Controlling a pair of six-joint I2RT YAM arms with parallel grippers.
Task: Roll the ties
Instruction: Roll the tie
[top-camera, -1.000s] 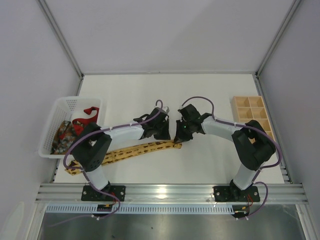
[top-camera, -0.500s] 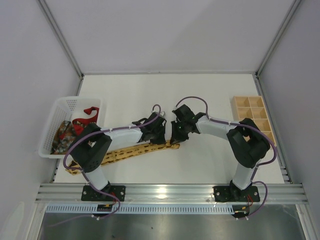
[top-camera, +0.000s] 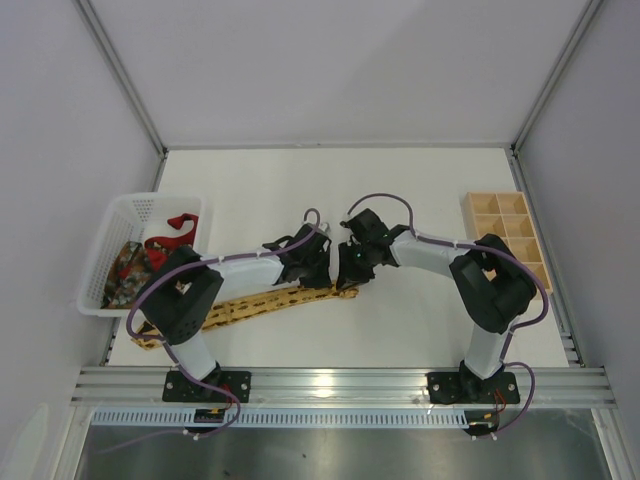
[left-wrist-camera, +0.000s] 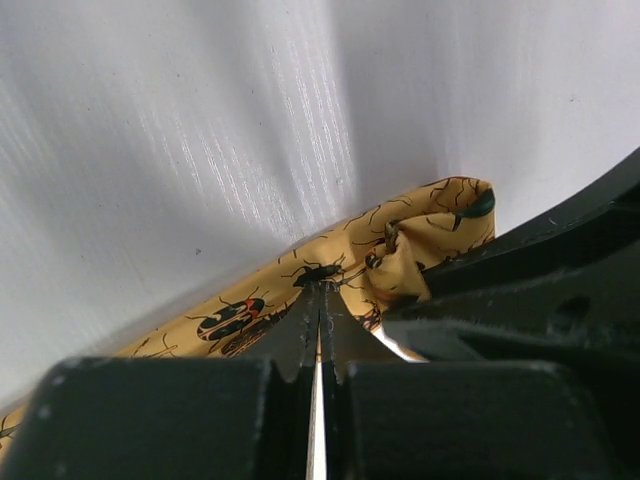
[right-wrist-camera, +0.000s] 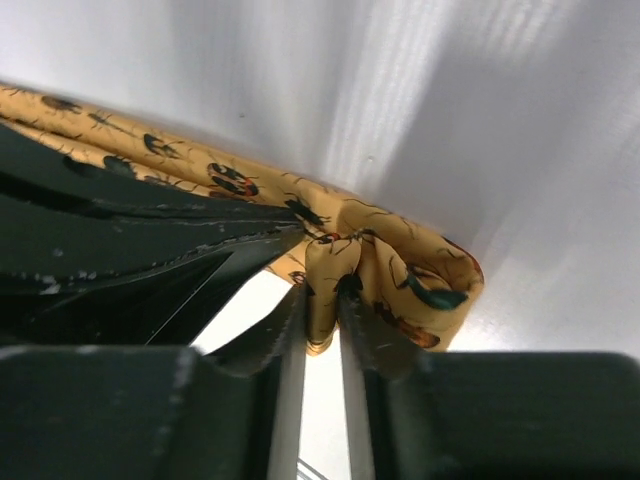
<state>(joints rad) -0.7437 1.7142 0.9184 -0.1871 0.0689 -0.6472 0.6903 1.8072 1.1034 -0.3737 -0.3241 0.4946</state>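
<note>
Both pincers shifted left since a second ago, tie end dragged along. Left gripper (left-wrist-camera: 320, 300) clamped tight on yellow-gold beetle-print fabric necktie (top-camera: 270, 303) near its right end; right gripper (right-wrist-camera: 322, 295) narrow, pinching folded tip. Tie lies flat along near side of white table (top-camera: 300, 190). I'd keep first curl tight: left anchors, right turns fold over evenly. White plastic basket (top-camera: 120, 215) at left holds plain red tie (top-camera: 178, 225) and dark patterned tie (top-camera: 128, 262). Wooden compartment tray (top-camera: 505, 225) at right. Wrists crowd each other; purple cables (top-camera: 385, 198) loop close.
</note>
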